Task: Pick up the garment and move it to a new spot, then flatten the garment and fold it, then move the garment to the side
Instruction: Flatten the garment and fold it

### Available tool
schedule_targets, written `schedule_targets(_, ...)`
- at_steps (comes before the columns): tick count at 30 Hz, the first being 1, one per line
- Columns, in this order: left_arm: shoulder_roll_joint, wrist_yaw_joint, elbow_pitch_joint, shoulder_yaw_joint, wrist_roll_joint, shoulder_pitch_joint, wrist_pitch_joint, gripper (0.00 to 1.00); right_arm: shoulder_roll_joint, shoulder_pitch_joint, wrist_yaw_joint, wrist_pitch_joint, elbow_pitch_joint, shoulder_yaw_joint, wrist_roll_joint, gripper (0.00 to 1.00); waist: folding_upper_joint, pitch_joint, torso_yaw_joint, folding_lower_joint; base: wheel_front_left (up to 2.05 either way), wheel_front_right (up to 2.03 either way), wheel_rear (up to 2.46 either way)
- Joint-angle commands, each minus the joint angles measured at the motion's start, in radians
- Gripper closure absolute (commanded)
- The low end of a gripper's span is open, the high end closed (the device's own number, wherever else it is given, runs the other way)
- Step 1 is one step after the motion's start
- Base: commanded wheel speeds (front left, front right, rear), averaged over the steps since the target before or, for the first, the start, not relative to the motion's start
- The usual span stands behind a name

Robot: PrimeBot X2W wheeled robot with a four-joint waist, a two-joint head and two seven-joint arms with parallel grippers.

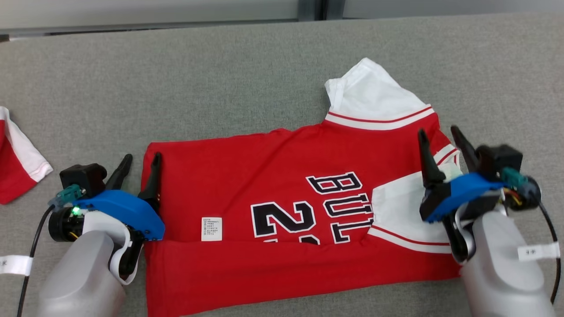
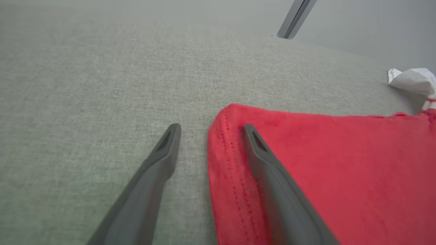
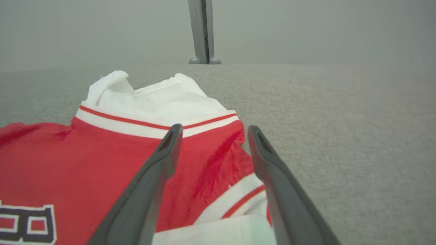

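With our left gripper (image 1: 142, 156) and right gripper (image 1: 438, 130) spread empty at the ends of the red white-sleeved jersey (image 1: 264, 176), we judged matched, level pinches would fold it squarely.

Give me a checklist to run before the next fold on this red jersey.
1. Left gripper open: ok. It straddles the jersey hem, one finger over cloth, one over the grey surface.
2. Right gripper open: ok. It sits at the jersey's opposite end.
3. Fingers touching cloth: cannot tell.
4. Near edge folded over the lettering: ok.
5. Far white sleeve flat: not ok. It sticks out rumpled beyond the body.
6. Second garment clear of the jersey: ok. It lies apart on the robot's left.
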Motion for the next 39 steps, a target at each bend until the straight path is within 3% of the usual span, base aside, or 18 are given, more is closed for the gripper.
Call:
schedule_targets(1, 0.008, 0.003, 0.01, -0.028, -0.016, -0.031, 0.005, 0.0, -0.004, -0.044, 0.0, 0.018, -0.003, 0.0, -0.011, 0.0, 0.0, 0.019, 0.005, -0.0002, 0.0, 0.0, 0.0)
schedule_targets(2, 0.01, 0.003, 0.013, -0.049, -0.031, -0.039, 0.011, 0.08, -0.004, -0.064, 0.0, 0.034, -0.006, 0.001, -0.023, 0.0, 0.0, 0.028, 0.006, -0.0002, 0.0, 0.0, 0.0)
schedule_targets(3, 0.014, 0.003, 0.013, -0.074, -0.045, -0.045, 0.016, 0.25, -0.003, -0.085, 0.0, 0.053, -0.006, 0.002, -0.034, 0.0, 0.0, 0.036, 0.007, -0.0002, 0.0, 0.0, 0.0)
schedule_targets(4, 0.018, 0.003, 0.012, -0.091, -0.059, -0.049, 0.012, 0.49, -0.003, -0.105, 0.0, 0.071, -0.007, 0.001, -0.043, 0.0, 0.0, 0.044, 0.01, -0.0002, 0.0, 0.0, 0.0)
schedule_targets(5, 0.024, 0.003, 0.01, -0.115, -0.067, -0.055, 0.007, 0.66, -0.004, -0.127, 0.0, 0.091, -0.008, -0.001, -0.054, 0.0, 0.0, 0.051, 0.014, -0.0002, 0.0, 0.0, 0.0)
schedule_targets(6, 0.029, 0.003, 0.006, -0.138, -0.077, -0.06, 0.004, 1.0, -0.003, -0.149, 0.0, 0.112, -0.008, -0.002, -0.066, 0.0, 0.0, 0.057, 0.019, -0.0002, 0.0, 0.0, 0.0)
schedule_targets(12, 0.055, 0.003, -0.016, -0.232, -0.108, -0.113, -0.048, 1.0, -0.003, -0.293, 0.0, 0.273, 0.025, -0.055, -0.14, 0.0, 0.0, 0.095, 0.068, -0.0002, 0.0, 0.0, 0.0)
schedule_targets(21, 0.034, 0.003, -0.094, -0.315, -0.115, -0.181, -0.072, 1.0, -0.023, -0.453, 0.0, 0.5, 0.088, -0.185, -0.291, 0.0, 0.0, 0.154, 0.192, -0.0002, 0.0, 0.0, 0.0)
schedule_targets(30, 0.024, 0.003, -0.165, -0.319, -0.119, -0.186, -0.072, 1.0, -0.016, -0.478, 0.0, 0.598, 0.114, -0.268, -0.396, 0.0, 0.0, 0.196, 0.242, -0.0002, 0.0, 0.0, 0.0)
schedule_targets(32, 0.03, 0.003, -0.173, -0.313, -0.119, -0.184, -0.072, 1.0, -0.01, -0.477, 0.0, 0.588, 0.113, -0.276, -0.403, 0.73, 0.0, 0.201, 0.239, -0.0002, 0.0, 0.0, 0.0)
schedule_targets(33, 0.032, 0.003, -0.174, -0.31, -0.119, -0.18, -0.072, 1.0, -0.008, -0.477, 0.0, 0.577, 0.112, -0.275, -0.406, 1.0, 0.0, 0.2, 0.237, -0.0002, 0.0, 0.0, 0.0)
schedule_targets(39, 0.041, 0.003, -0.192, -0.235, -0.098, -0.16, -0.072, 1.0, -0.006, -0.493, 0.0, 0.391, 0.054, -0.309, -0.393, 1.0, 0.0, 0.182, 0.216, -0.0002, 0.0, 0.0, 0.0)
